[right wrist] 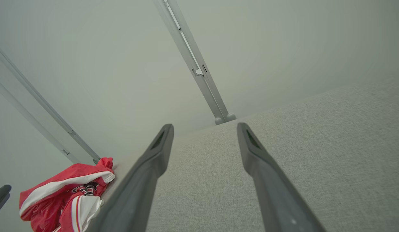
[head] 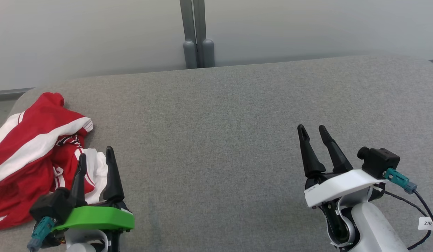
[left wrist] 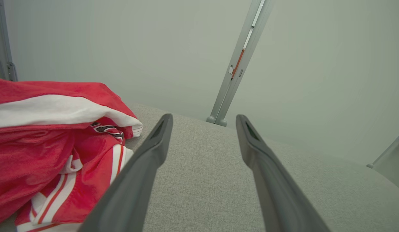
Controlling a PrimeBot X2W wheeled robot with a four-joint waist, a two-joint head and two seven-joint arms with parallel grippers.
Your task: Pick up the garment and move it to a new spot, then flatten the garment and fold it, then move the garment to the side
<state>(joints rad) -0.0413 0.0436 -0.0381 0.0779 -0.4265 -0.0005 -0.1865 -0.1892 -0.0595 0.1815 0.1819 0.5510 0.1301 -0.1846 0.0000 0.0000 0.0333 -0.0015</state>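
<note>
- Crumpled red-and-white garment [head: 31, 154] lies on the grey tabletop [head: 216, 140].
- Left gripper [head: 96, 152] is just beside the garment, fingers [head: 113, 175] spread, empty.
- Right gripper [head: 311, 127] is well apart from the garment, likewise spread, empty.

The head view looks forward and down across the grey fabric surface [head: 216, 140] to a pale wall [head: 97, 35]. Each wrist view sits low over that surface, looking along the left gripper [left wrist: 204, 116] or right gripper [right wrist: 204, 125]. All three share the red garment [head: 31, 150] and grey post [head: 197, 35].

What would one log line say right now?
garment: crumpled, far left | left gripper: open, beside it | right gripper: open, empty
</note>
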